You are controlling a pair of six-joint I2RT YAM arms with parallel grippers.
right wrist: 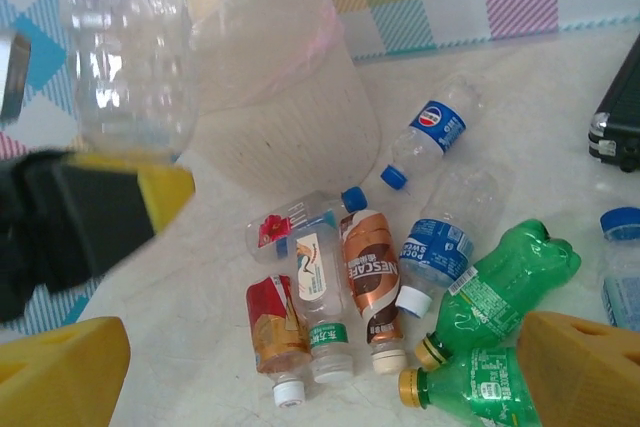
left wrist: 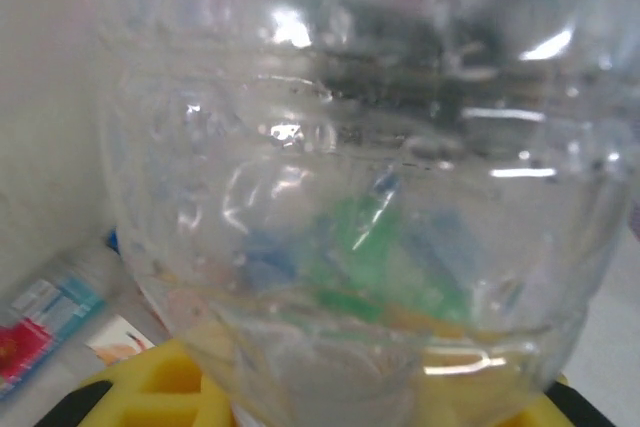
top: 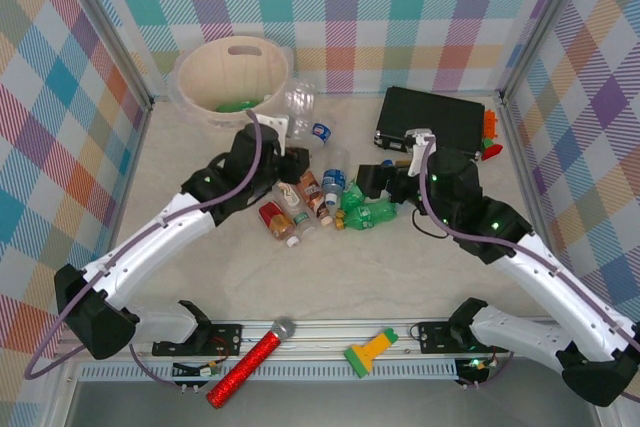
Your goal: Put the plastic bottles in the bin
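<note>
Your left hand (top: 292, 150) is pinching a clear bottle (top: 299, 100). In its wrist view the bottle's crumpled wall sits right between the yellow pads (left wrist: 170, 392), so the grip looks firm. The bottle stands up out of the hand. The bin (top: 200, 65) is just beyond the hand and to its left, with its rim close to the bottle but not under it.

So the step in hand is the carry: the bottle is lifted but not yet over the opening. Next, swing that hand over the rim until the whole bottle is above the opening, then spread the fingers. Let go too soon and it may catch the rim and drop onto the worktop (top: 380, 277).

Your right hand (right wrist: 320, 362) is spread wide and holds nothing. The pile (right wrist: 370, 277) of bottles lies directly ahead of it, with two green bottles (right wrist: 500, 282) nearest its right finger. Those look like the easiest next pick: lower, straddle one across its body, and close.
</note>
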